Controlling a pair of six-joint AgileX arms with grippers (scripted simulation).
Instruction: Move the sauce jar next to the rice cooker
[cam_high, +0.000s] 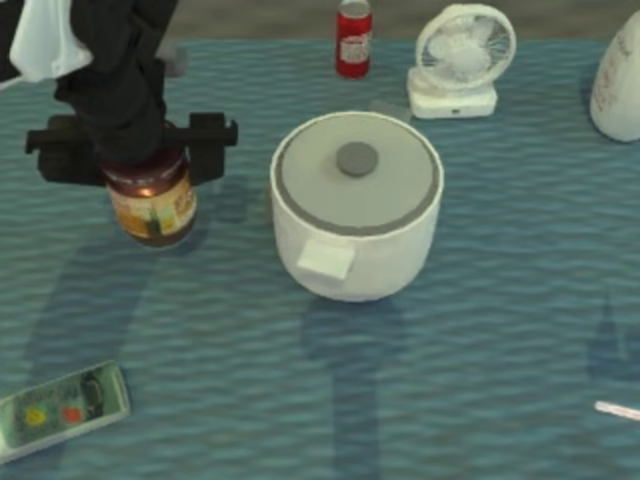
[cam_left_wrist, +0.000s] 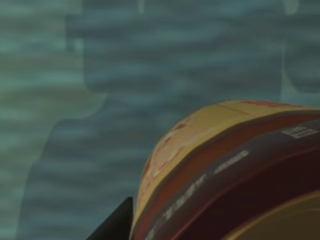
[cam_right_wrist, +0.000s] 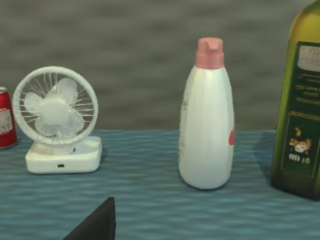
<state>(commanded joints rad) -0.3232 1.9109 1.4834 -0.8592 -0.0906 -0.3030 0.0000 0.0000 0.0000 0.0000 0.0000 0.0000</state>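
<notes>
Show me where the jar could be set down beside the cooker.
Bare cloth lies between the jar, held in the left gripper, and the cooker; also in front of the cooker and on its right. Behind it is crowded: can, fan.

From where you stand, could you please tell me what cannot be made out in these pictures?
- Sauce jar lid: top view, covered by the left gripper.
- Whether the jar stands on the table or is lifted: no view settles it.
- Right gripper: outside the top view; one dark tip in the right wrist view.
- Green bottle: cut by the edge, right wrist view.
</notes>
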